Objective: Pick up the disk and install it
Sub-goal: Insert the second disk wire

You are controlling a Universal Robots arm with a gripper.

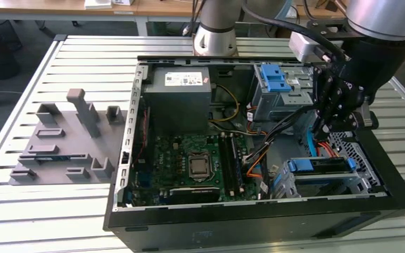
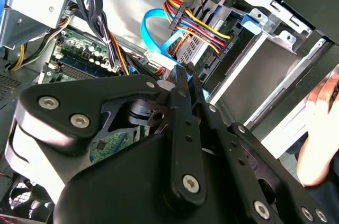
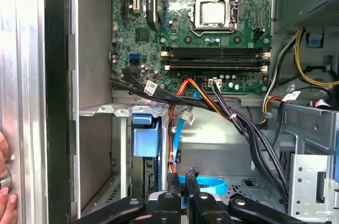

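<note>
The disk (image 1: 319, 165) lies in the low drive cage at the near corner of the open computer case, on the exterior view's right. Its blue frame end shows in the first wrist view (image 3: 145, 140) and in the second wrist view (image 2: 253, 20). My gripper (image 1: 327, 128) hangs inside the case just above and behind that cage, apart from the disk. Its black fingers (image 3: 174, 177) stand almost together, most likely with something thin between them, and they seem to meet at a point in the second wrist view (image 2: 180, 73). A blue flat cable (image 3: 209, 184) runs right behind the fingertips.
The motherboard (image 1: 188, 163) and grey power-supply box (image 1: 181, 95) fill the case's left half. Cable bundles (image 3: 233, 115) cross toward the drive cages. Another blue bracket (image 1: 273, 79) tops the rear cage. A hand (image 2: 318, 128) is beside the case. A grey fixture (image 1: 61, 142) stands on the slatted table.
</note>
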